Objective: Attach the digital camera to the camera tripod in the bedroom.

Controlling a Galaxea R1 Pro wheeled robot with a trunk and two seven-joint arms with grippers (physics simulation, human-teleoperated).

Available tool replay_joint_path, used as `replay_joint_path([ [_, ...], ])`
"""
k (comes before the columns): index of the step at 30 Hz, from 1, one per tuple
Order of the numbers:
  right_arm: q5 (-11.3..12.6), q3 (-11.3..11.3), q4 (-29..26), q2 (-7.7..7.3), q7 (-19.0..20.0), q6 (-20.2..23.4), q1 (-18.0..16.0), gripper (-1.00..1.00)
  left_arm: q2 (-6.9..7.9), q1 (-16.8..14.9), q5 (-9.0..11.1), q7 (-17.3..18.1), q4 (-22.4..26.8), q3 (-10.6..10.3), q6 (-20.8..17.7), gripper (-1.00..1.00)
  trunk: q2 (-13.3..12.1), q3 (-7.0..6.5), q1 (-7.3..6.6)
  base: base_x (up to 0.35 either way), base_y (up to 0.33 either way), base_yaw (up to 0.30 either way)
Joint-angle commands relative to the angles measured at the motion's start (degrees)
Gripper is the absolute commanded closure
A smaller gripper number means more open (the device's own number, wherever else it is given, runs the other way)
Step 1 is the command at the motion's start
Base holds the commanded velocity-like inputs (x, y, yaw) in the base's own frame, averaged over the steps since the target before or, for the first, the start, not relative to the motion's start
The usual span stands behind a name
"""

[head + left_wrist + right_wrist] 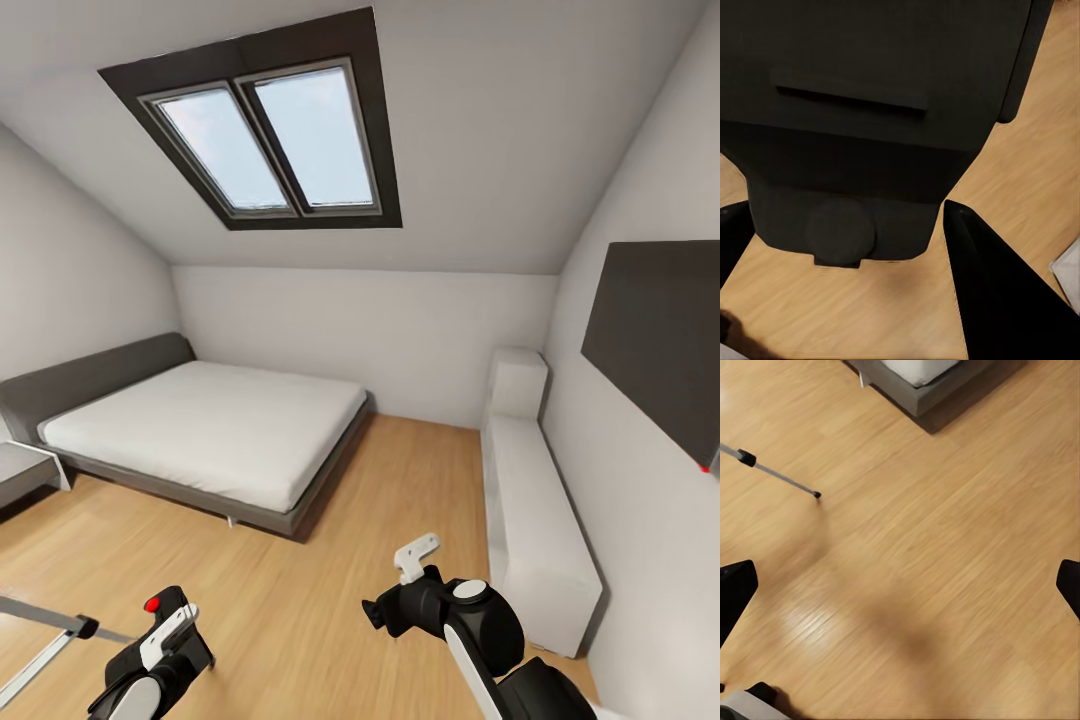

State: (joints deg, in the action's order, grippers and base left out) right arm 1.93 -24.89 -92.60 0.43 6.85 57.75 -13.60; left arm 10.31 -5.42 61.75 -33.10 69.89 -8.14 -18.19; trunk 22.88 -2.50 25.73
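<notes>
The camera is held clamped in the left gripper; the tripod lies just leftward. Right gripper spread, empty.

Evenly bright, soft daylight from the skylight. Faint blurry shadows on the floor. Wide-angle bending at edges. Near-black, unlit close-up of the camera.

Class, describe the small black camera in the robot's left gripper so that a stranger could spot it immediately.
Start at the big white bed, then drop to the light wood plank floor in front of it, toward the left gripper. The small black boxy digital camera sits between its fingers. Its round red button on top sets it apart from the black gripper.
</notes>
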Motion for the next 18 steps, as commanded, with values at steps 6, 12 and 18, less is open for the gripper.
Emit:
replay_joint_path([
  [6,0.16,0.02,-0.03,0.01,0.0,0.26,-0.02,-1.0,0.06,-0.03,0.21,-0.39,0.07,-0.13,-0.09,1.0,0.04,0.02,0.05,0.315,-0.001,0.0],
  [12,0.15,0.02,-0.03,0.01,0.0,0.26,-0.02,-1.0,0.06,-0.03,0.21,-0.39,0.07,-0.13,-0.09,1.0,0.04,0.02,0.05,0.321,0.0,0.0],
  [18,0.16,0.01,-0.03,0.01,0.0,0.26,-0.02,-1.0,0.06,-0.03,0.21,-0.36,0.07,-0.13,-0.09,1.0,0.04,0.02,0.05,0.321,0.028,0.0],
])
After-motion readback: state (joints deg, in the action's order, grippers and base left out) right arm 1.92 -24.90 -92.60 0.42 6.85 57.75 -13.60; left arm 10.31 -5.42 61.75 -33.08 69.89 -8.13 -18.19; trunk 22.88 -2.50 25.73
